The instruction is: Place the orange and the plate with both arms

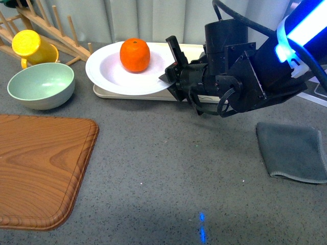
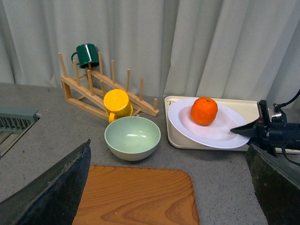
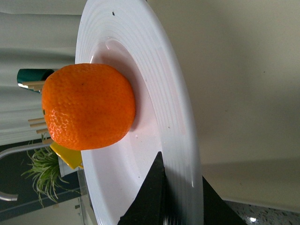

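Orange: one orange (image 1: 135,55) sits in the well of the plate, upper middle of the front view.
Plate: one white plate (image 1: 110,76) lies over the beige tray (image 1: 122,94), slightly tilted. I cannot tell whether it is lifted clear or resting on the tray.
Right claw: the right gripper (image 1: 169,64) comes in from the right of the frame and pinches the plate's rim, one finger above and one below. The right wrist view shows a dark finger tip lying on the ridged rim.
Left claw: the left gripper (image 2: 168,146) is spread wide and holds nothing. Its two dark fingers show only at the lower corners of the left wrist view, well apart from the plate.
Done: the orange is already on the plate, and the plate is gripped.
Left, as I judge it: setting the loaded plate down and releasing it. No target is marked, so where that is to be I cannot say.
Risk: the round fruit may roll if the plate tips further.
Bowls: one, the pale green bowl (image 1: 41,84), at the left.
Cups: two, the yellow cup (image 1: 31,46) and the dark green cup (image 2: 86,54), both on the rack.
Rack: one wooden rack (image 1: 51,25), upper left.
Board: one wooden cutting board (image 1: 41,168), lower left.
Cloth: one grey cloth (image 1: 294,153), at the right.
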